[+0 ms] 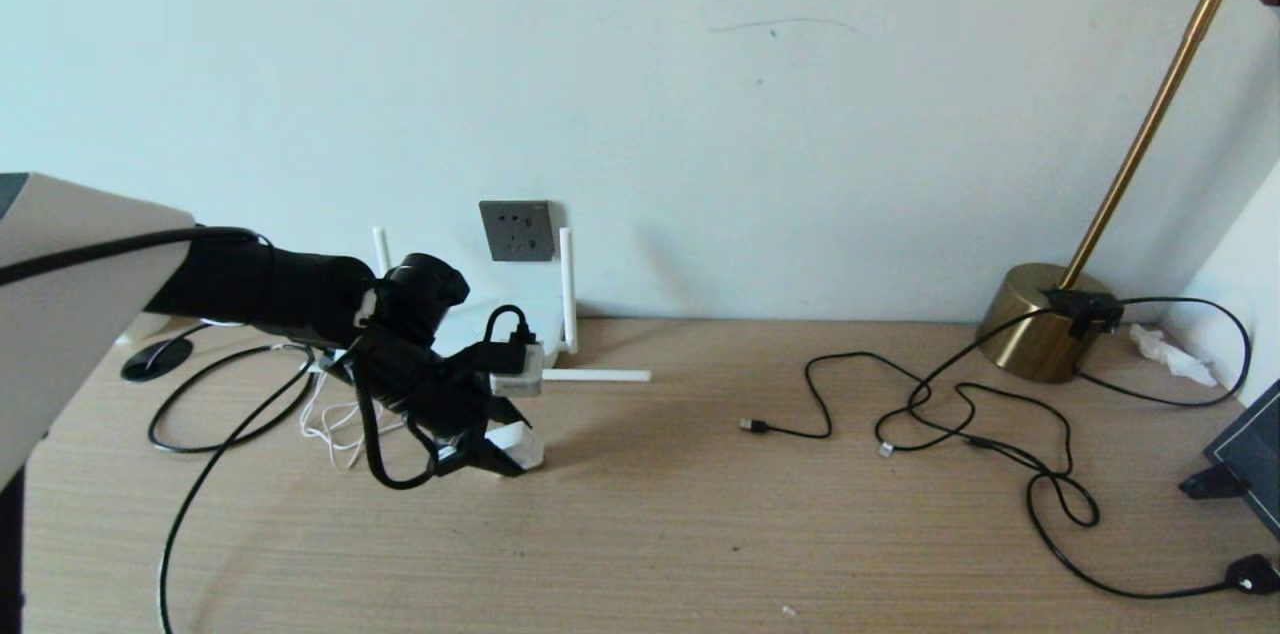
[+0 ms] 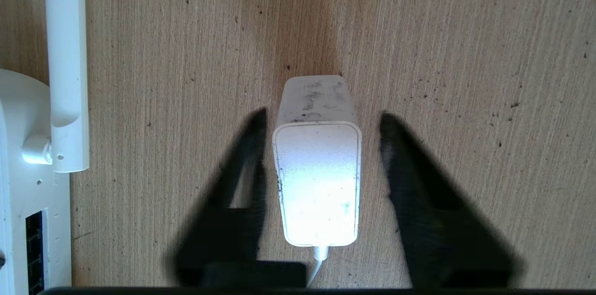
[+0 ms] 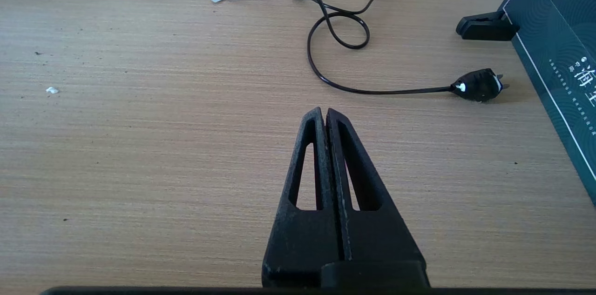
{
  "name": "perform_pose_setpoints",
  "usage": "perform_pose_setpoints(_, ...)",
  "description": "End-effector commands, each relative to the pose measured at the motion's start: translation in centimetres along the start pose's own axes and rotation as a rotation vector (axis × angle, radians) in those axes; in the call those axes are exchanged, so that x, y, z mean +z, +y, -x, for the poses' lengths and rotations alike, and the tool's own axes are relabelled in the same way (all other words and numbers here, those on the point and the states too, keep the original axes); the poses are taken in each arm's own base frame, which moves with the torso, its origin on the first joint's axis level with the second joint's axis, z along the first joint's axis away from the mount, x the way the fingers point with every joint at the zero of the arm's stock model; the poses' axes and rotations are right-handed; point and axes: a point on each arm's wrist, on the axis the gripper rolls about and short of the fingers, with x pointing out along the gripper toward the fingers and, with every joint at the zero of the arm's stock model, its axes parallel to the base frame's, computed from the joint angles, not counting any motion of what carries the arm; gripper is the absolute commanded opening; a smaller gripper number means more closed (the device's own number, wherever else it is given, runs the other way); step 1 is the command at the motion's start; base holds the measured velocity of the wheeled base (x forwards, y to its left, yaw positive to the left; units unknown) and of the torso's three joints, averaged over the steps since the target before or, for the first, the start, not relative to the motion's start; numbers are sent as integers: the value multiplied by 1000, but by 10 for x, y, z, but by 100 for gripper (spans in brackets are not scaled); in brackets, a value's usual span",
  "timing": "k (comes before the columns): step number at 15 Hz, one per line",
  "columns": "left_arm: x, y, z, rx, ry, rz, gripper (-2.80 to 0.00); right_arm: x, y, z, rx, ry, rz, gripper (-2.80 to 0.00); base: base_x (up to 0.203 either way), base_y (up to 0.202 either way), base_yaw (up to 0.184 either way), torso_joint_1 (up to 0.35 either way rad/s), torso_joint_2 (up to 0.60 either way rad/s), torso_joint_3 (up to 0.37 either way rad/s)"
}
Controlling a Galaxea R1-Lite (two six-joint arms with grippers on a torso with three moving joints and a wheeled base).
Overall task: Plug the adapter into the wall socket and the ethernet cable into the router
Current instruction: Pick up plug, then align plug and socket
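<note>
Currently the left hand (image 2: 321, 120) is down at the table (image 1: 700, 514) on the left, its fingers (image 2: 247, 155) straddling the adapter (image 2: 319, 178) with a gap showing on each side, so nothing is grasped. That white adapter lies on the table just in front of the router (image 2: 28, 192), which sits below the wall socket (image 1: 517, 230). Right hand (image 3: 325, 113) is clenched empty above bare table, the small black plug (image 3: 479, 85) lying farther out.

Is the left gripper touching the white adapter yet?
Apart. The left wrist view shows table between each finger of the left gripper and the adapter.
</note>
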Motion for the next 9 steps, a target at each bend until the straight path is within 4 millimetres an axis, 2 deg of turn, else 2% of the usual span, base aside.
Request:
perform_pose_setpoints(1, -1, -1, 0, -4, -1, -4, -280, 0, 0, 0, 0, 1, 1, -280, 0, 0, 0, 0, 0, 0)
perform_pose_setpoints(4, -2, -3, 1, -10, 0, -1, -280, 0, 0, 0, 0, 2, 1, -280, 0, 0, 0, 0, 0, 0)
perform_pose_setpoints(6, 4, -7, 15, 21, -16, -14, -280, 0, 0, 0, 0, 2, 1, -280, 0, 0, 0, 0, 0, 0)
perform_pose_setpoints(8, 21, -11, 53, 102, -103, -37, -280, 0, 0, 0, 0, 1, 1, -280, 0, 0, 0, 0, 0, 0)
perform_pose_setpoints(9, 35, -17, 82, 151, -185, -35, -280, 0, 0, 0, 0, 1, -1, -280, 0, 0, 0, 0, 0, 0)
